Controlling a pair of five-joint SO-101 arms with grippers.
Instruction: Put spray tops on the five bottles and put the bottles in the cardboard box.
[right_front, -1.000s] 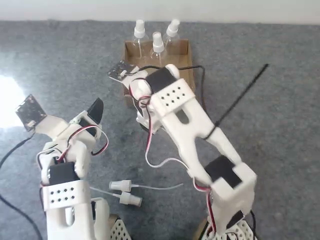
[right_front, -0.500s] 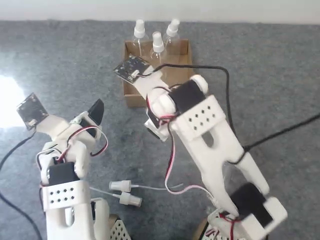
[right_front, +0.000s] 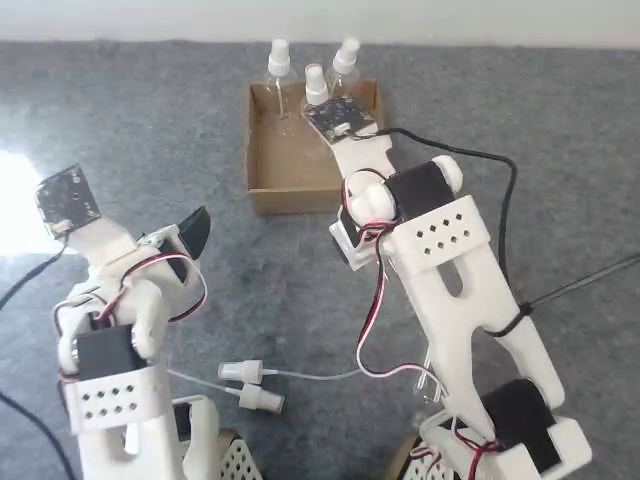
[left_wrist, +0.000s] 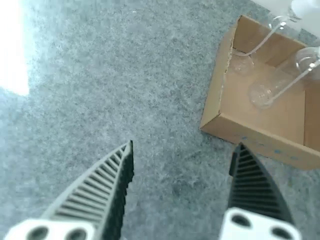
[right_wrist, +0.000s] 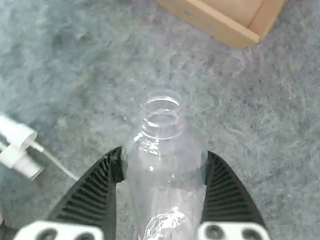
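Box (right_front: 290, 198) at twelve o'clock holds three capped bottles (right_front: 316, 88); right gripper (right_wrist: 162, 155) pinches uncapped bottle (right_wrist: 161, 122), left gripper (left_wrist: 185, 146) spread empty, two spray tops (right_front: 250, 385) lie loose.

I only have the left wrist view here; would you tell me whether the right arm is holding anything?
Observer: Yes, the right gripper is shut on an uncapped bottle, outside the cardboard box.
Operator: Thank you. Where are the loose tops?
Observer: Two spray tops lie side by side on the table, near the left arm's base.
Operator: And how many bottles in the box have tops?
Observer: Three capped bottles stand at the box's far side.
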